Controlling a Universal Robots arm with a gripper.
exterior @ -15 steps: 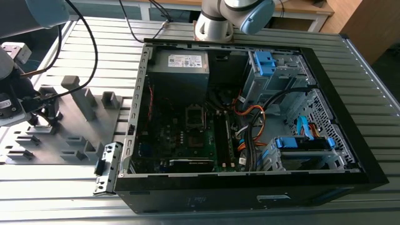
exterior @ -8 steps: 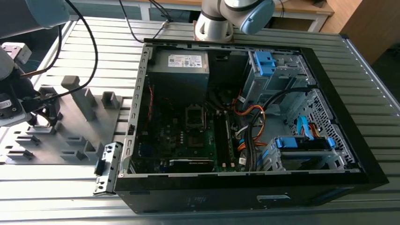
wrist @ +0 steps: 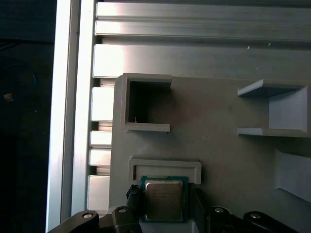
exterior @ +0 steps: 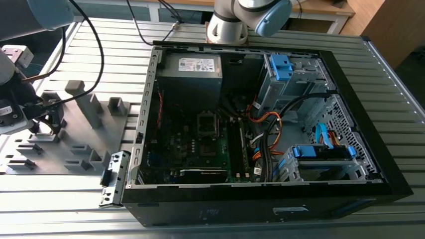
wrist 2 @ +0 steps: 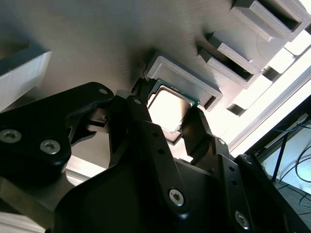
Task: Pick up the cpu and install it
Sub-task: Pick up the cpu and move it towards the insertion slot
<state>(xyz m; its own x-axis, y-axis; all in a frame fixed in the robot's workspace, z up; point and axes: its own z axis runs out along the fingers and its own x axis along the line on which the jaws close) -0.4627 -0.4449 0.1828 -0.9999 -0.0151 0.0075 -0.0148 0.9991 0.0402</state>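
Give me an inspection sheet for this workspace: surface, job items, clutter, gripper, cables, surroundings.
surface: slatted metal table carrying a grey fixture tray.
job's things: cpu lies flat in a shallow tray pocket, metal face showing.
clutter: open computer case beside the tray; square holder on the tray.
gripper: gripper at the cpu in its pocket; grip cannot be judged.
cables: black cables cross the table; orange wiring inside the case.
surroundings: another arm's base beyond the case; wooden furniture.
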